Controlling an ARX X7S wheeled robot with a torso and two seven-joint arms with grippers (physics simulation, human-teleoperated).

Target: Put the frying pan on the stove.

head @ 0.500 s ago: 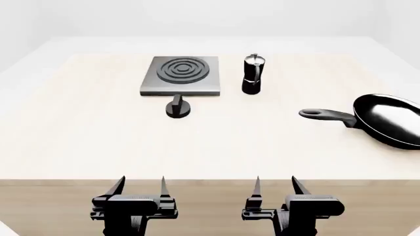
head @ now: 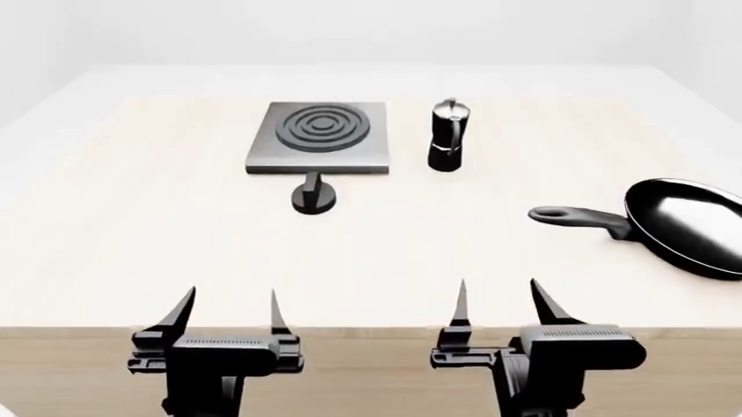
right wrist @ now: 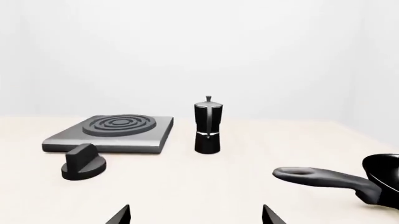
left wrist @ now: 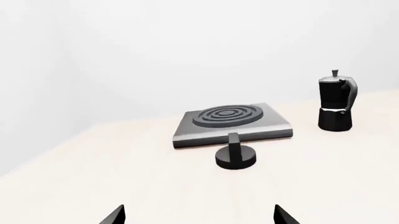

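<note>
Two hands hang at the near edge of the pale surface (head: 139, 226), both spread and empty: the left hand (head: 228, 313) and the right hand (head: 501, 304). In each wrist view only the dark fingertips (left wrist: 114, 215) poke into the picture — the rest of each hand is cut off, as with the right hand's fingertips (right wrist: 118, 215).

Out to the right of the right hand lies the frying pan (head: 686, 224), its long handle pointing toward the middle of the surface. Its bowl is cut by the head view's edge, and in the right wrist view only the handle and a sliver of the rim show (right wrist: 337, 179). It rests on the surface, well apart from the stove (head: 319, 135), which sits far back on the left hand's side. Just in front of the stove stands a small black knob (head: 313, 195); beside the stove, toward the pan, stands the moka pot (head: 447, 133).

Against half a second earlier, both hands reach higher over the surface's edge in the head view, and the pan, stove, knob and pot sit slightly differently in that view — whether the camera or the things shifted cannot be told.
</note>
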